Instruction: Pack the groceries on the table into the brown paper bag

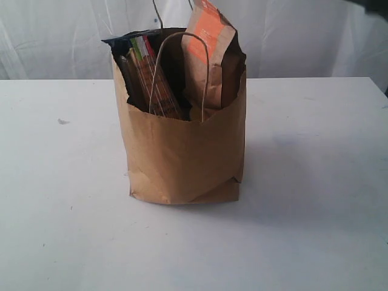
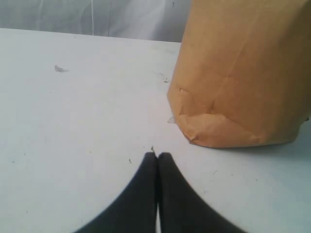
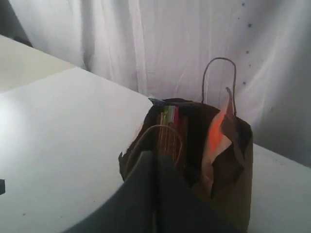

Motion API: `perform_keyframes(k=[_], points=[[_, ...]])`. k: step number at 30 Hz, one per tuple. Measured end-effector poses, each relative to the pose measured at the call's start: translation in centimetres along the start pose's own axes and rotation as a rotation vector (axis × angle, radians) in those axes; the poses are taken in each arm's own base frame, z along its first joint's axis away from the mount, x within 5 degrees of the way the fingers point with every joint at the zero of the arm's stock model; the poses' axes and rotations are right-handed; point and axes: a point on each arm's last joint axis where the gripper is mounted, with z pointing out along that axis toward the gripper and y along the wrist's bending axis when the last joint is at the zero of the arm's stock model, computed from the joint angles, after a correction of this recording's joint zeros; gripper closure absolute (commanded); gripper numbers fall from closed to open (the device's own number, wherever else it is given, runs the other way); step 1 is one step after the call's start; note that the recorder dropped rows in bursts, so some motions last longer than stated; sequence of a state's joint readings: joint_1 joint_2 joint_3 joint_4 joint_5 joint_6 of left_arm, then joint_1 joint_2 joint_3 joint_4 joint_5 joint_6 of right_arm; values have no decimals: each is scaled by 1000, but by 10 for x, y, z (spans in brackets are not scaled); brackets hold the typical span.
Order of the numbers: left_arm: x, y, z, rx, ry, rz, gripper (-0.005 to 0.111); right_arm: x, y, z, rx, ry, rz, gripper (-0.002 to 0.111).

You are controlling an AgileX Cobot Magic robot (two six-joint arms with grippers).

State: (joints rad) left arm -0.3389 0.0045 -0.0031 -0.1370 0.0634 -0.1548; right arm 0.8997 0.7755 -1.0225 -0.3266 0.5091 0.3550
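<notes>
The brown paper bag (image 1: pixel 182 157) is standing upright near the middle of the table (image 1: pixel 315 200), its mouth gaping open. The long spaghetti pack (image 1: pixel 148 82) is leaning inside on the left, and the brown-orange pouch (image 1: pixel 209 45) is sticking up out of the right side. The left gripper (image 2: pixel 156 156) is sitting low over the tabletop, apart from the bag's base, with its fingers pressed together and holding nothing. The right gripper (image 3: pixel 155 158) is hanging high up, well away from the bag, apparently closed and empty, though it is blurred.
</notes>
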Motion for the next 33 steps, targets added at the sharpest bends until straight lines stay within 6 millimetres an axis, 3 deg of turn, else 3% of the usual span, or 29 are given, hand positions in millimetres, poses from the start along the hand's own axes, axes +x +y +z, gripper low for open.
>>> perform_keyframes(k=[7,14,20,29,33], points=[[0,0,0,0,0,0,107,51,-11,-14,7,-85,-11,108],[0,0,0,0,0,0,107,134,-26,-19,106,-20,104,108],[0,0,0,0,0,0,107,193,-34,-19,172,33,132,108],[0,0,0,0,0,0,107,240,-37,-27,223,22,156,108],[0,0,0,0,0,0,107,247,-38,-33,245,-2,169,108]])
